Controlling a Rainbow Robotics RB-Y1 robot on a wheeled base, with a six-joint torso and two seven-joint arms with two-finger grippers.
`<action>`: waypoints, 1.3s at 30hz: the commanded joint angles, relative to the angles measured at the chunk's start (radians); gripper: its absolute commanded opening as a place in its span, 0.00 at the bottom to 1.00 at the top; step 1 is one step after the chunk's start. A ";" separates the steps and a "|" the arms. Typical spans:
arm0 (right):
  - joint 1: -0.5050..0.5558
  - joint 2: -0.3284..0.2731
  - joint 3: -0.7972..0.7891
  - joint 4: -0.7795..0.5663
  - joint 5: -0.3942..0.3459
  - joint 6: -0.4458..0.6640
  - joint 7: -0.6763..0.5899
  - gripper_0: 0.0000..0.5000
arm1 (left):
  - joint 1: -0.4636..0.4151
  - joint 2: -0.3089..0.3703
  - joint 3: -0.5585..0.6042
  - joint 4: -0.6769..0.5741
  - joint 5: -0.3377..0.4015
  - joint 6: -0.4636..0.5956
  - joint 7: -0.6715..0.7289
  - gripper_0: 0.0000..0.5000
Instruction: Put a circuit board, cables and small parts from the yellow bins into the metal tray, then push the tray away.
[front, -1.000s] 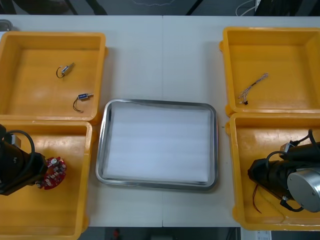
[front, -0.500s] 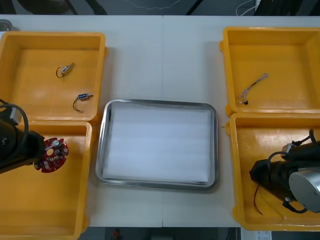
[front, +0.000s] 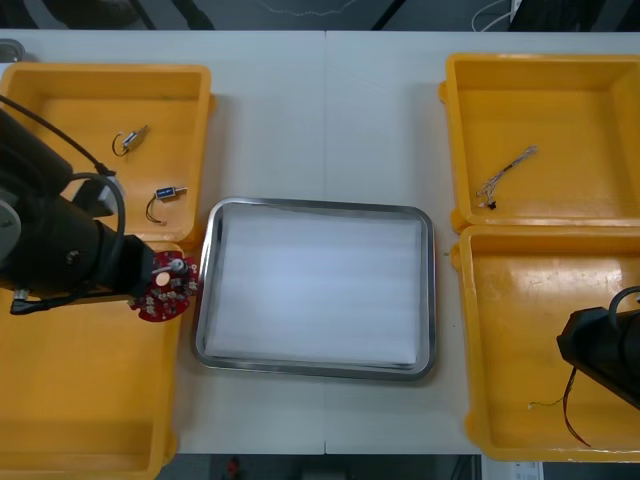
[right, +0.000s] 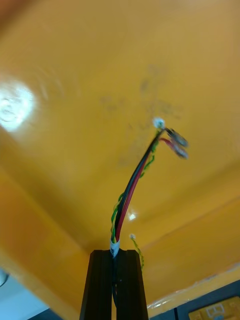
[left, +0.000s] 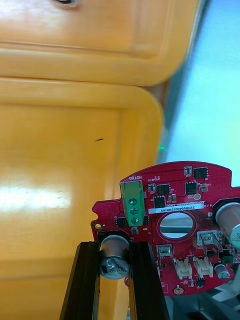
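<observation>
The left end effector (left: 114, 262) clamps one can-shaped part of the circuit board (left: 175, 230), above the rim of the yellow bin (front: 90, 400) at the counter's near left corner, just beside the metal tray (front: 310, 369). It's an edge grip, so the board may swivel or drop short. The right end effector (right: 114, 272) pinches a red-black cable (right: 134, 187) in the near-right bin (front: 510, 300); its loose end may snag the wall.

The left end effector (front: 148, 287) has the red circuit board (front: 166, 293) over the near yellow bin's (front: 90, 400) rim, right beside the metal tray (front: 203, 315).

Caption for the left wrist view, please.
Left gripper shut on a red circuit board, over the bin rim beside the tray.
</observation>
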 joint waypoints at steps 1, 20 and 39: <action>-0.048 -0.074 -0.108 -0.085 -0.111 0.008 0.042 0.00 | -0.097 0.024 -0.107 -0.029 -0.028 0.008 0.023 0.00; -0.079 -0.379 -0.279 -0.101 -0.450 0.008 0.465 0.00 | -0.189 -0.063 -0.409 0.060 -0.183 -0.075 0.061 0.00; -0.261 -0.449 -0.122 -0.042 -0.491 0.008 0.758 0.00 | -0.199 -0.106 -0.586 0.199 -0.336 -0.226 0.112 0.01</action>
